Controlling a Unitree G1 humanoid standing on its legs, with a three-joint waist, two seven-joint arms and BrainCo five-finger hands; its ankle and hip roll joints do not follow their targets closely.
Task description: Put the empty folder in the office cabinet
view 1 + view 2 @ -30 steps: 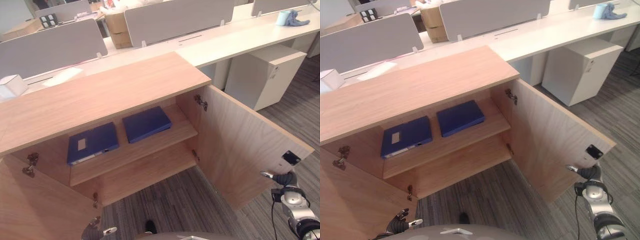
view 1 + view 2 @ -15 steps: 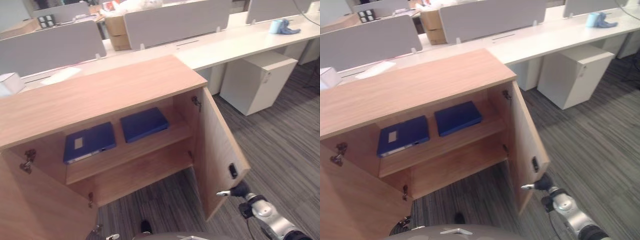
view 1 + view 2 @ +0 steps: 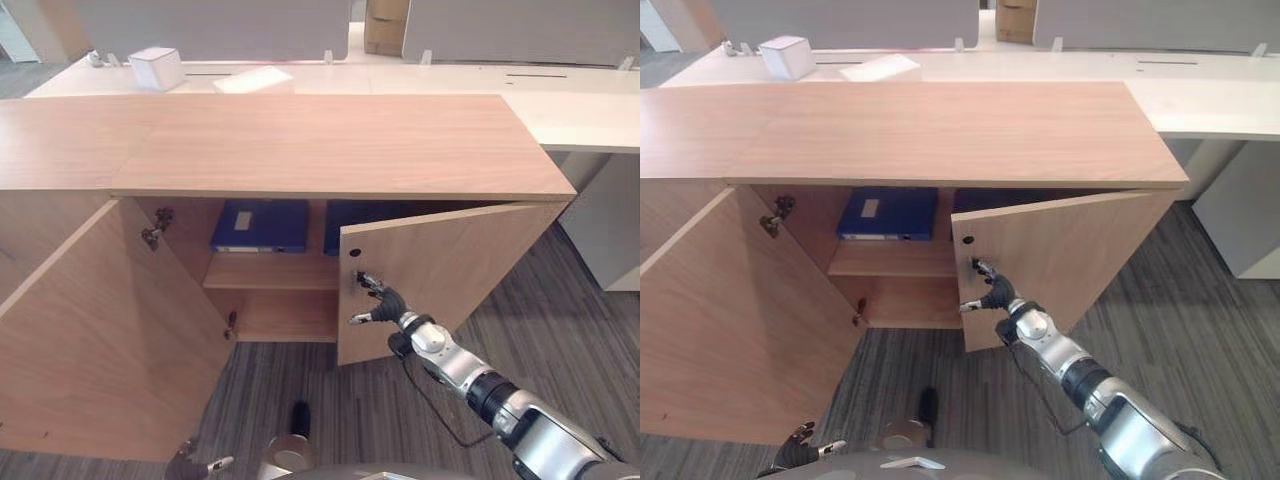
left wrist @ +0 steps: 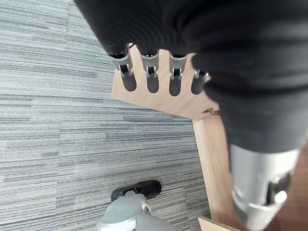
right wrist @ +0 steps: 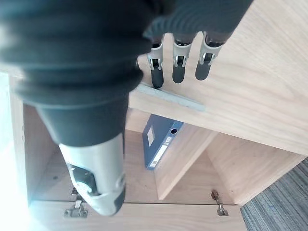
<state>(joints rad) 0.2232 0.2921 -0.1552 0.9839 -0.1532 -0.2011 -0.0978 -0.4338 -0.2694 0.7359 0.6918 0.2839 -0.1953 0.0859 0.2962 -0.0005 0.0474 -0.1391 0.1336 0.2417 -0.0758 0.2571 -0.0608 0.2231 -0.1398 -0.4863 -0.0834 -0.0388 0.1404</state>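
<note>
Closing step: you have the right hand [image 3: 385,303] against the outer face of the right cabinet door [image 3: 440,265], near its free edge by the small round hole; that door stands part-way shut.
Right hand state: fingers straight and relaxed, tips on the wood, holding nothing.
How to push: keep flat fingertips on the panel and follow the door's arc round its hinge; I judge a steady press better than a shove, which could bounce the door back.
Left door [image 3: 100,340]: it hangs wide open; you will likely need to swing it shut as well.
Left hand [image 4: 159,79]: low beside that door's bottom corner, fingers straight, empty.
Folders: one blue folder [image 3: 260,225] lies flat on the shelf [image 3: 270,272]; a second blue folder [image 3: 365,211] beside it is partly hidden behind the right door.
Writing: a pale label on the left folder's cover, too small to read; no brand legible anywhere.
</note>
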